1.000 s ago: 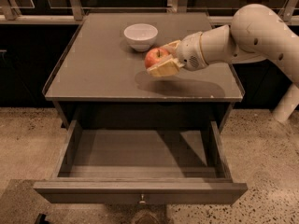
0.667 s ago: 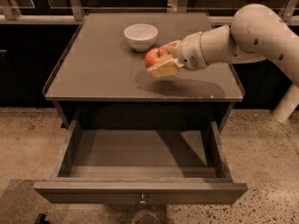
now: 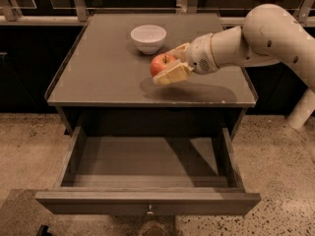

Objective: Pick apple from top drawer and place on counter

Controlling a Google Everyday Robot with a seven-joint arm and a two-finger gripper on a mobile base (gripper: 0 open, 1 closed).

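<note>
The small round red-and-yellow apple (image 3: 159, 63) is out of the wide grey-brown wooden top drawer (image 3: 147, 203), which stands pulled open below. The 2-finger gripper (image 3: 166, 68) on the white arm (image 3: 266, 36) releases the apple over the flat grey-brown counter (image 3: 98, 75), near the white ceramic bowl (image 3: 148, 37). The placing step appears to be in hand. The next move calls for drawing the open fingers back without nudging the bowl.

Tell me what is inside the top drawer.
The top drawer shows only bare floor; its rear, under the counter, is hidden. The gripper releases the apple.
</note>
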